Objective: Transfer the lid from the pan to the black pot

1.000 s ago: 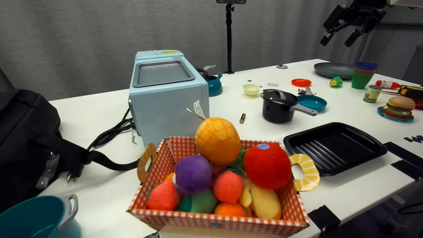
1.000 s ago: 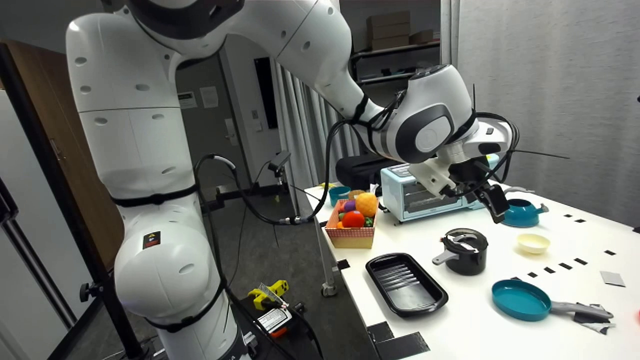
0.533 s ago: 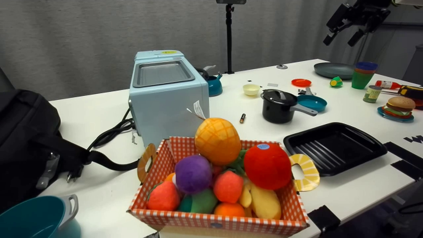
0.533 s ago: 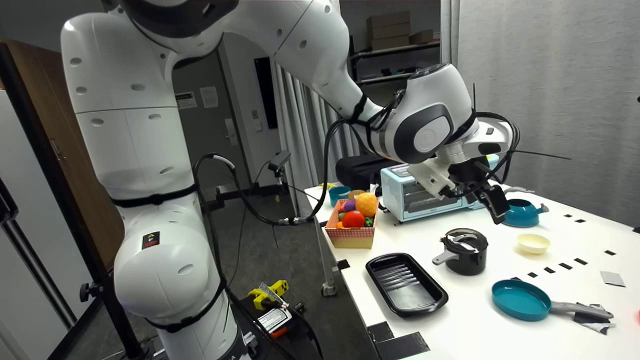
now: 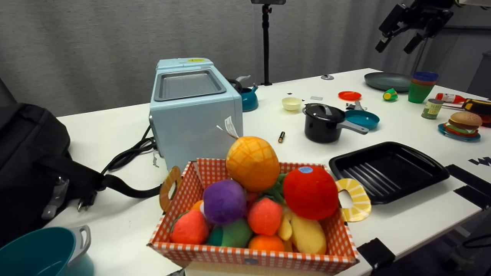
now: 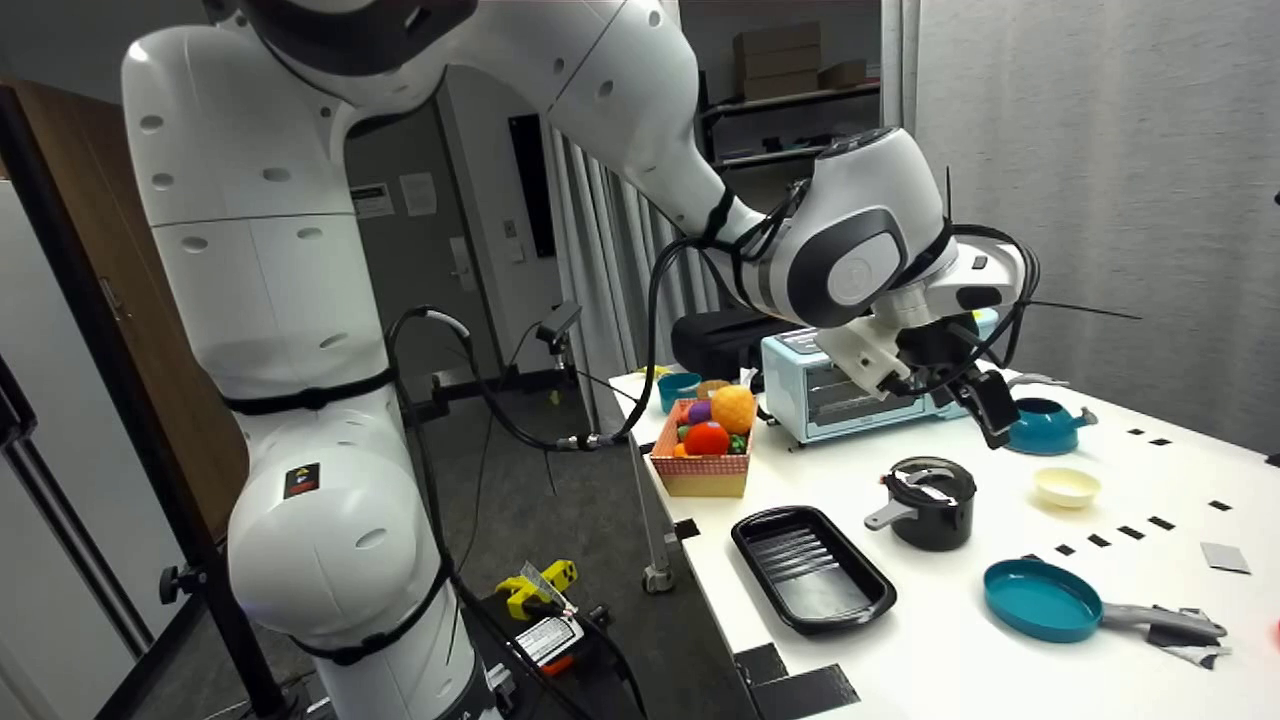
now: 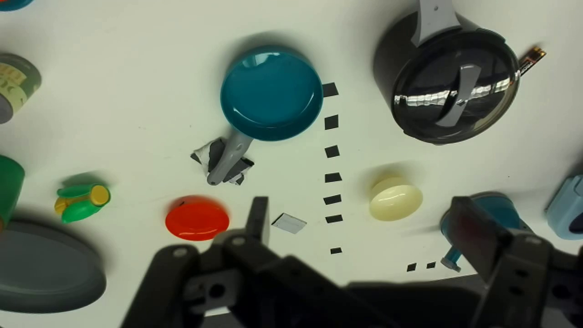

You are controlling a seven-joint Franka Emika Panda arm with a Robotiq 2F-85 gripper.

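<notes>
Wrist view: the lid (image 7: 457,87) lies on the pot (image 7: 387,68), so we judge the transfer made; whether its rim has seated all round we cannot tell. We see no lid on the grey pan (image 7: 45,269) or the teal pan (image 7: 272,94). The claw (image 7: 363,214) gapes wide, holding nothing, well above the tabletop (image 7: 136,54). Risks, as we judge them: if the rim sits proud, a bump to the pot could slide the lid off; a return to correct it could catch its edge and tip it, the glossy surface likely giving little purchase; a low exit could strike the bowl (image 7: 395,200) or the kettle (image 7: 502,208), both in line with the claw in this view. Differences: in an exterior view the claw (image 5: 395,46) stands slightly nearer the frame's right edge than a second back; against half a second back we find no shift. Lid and pot unmoved throughout.
</notes>
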